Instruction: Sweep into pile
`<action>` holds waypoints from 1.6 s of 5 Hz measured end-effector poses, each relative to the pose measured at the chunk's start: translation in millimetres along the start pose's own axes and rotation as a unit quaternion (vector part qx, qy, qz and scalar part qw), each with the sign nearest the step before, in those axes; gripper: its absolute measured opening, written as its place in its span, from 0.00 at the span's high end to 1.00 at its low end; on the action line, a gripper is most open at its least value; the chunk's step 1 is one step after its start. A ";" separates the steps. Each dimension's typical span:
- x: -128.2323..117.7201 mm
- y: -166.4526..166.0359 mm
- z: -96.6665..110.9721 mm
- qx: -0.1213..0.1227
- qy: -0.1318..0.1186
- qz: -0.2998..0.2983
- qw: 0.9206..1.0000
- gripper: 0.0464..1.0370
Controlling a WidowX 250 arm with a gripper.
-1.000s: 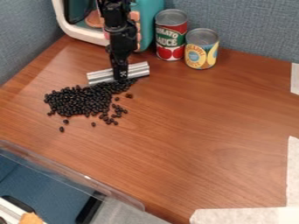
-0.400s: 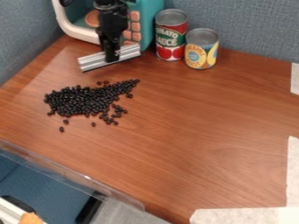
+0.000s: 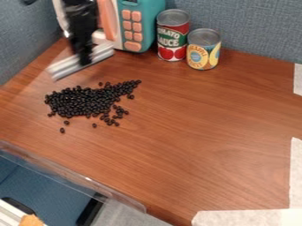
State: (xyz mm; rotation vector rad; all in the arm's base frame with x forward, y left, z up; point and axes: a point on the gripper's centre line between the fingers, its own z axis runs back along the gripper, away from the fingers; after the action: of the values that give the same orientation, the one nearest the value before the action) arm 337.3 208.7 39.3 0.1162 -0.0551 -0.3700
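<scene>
At the upper left, my black gripper (image 3: 84, 58) hangs down, shut on a silvery ribbed metal bar (image 3: 69, 67). The bar is tilted, its left end nearer the camera, and stands up and to the left of the black beans, apart from them. The beans (image 3: 85, 101) lie in a dense heap on the left part of the wooden table (image 3: 194, 141). From the heap a narrower arm of beans stretches to the upper right, and several loose ones lie along its lower side.
A teal and white toy microwave (image 3: 140, 26) stands behind the bar. Right of it are a tomato sauce can (image 3: 172, 37) and a pineapple can (image 3: 204, 50). A clear plastic edge (image 3: 77, 177) crosses the lower left; white tape (image 3: 247, 217) marks the lower right.
My gripper and the bar first lifted back off the top of the beans, then moved left and tilted more. The bean heap stayed the same over the last half second.
</scene>
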 end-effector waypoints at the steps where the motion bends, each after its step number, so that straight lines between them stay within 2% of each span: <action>1: -51.9 11.6 -16.3 -0.007 0.017 0.074 0.997 0.68; 2: -74.5 24.1 -19.3 -0.003 0.012 0.126 0.992 0.68; 3: -87.1 32.0 -21.6 -0.001 0.007 0.157 0.988 0.68; 5: -82.3 26.2 -38.8 -0.016 -0.004 0.216 0.976 0.68; 8: -57.6 8.0 -40.4 -0.028 -0.010 0.249 0.968 0.68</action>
State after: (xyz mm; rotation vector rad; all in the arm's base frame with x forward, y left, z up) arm 289.6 241.2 -1.7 0.0397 -0.0913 0.1301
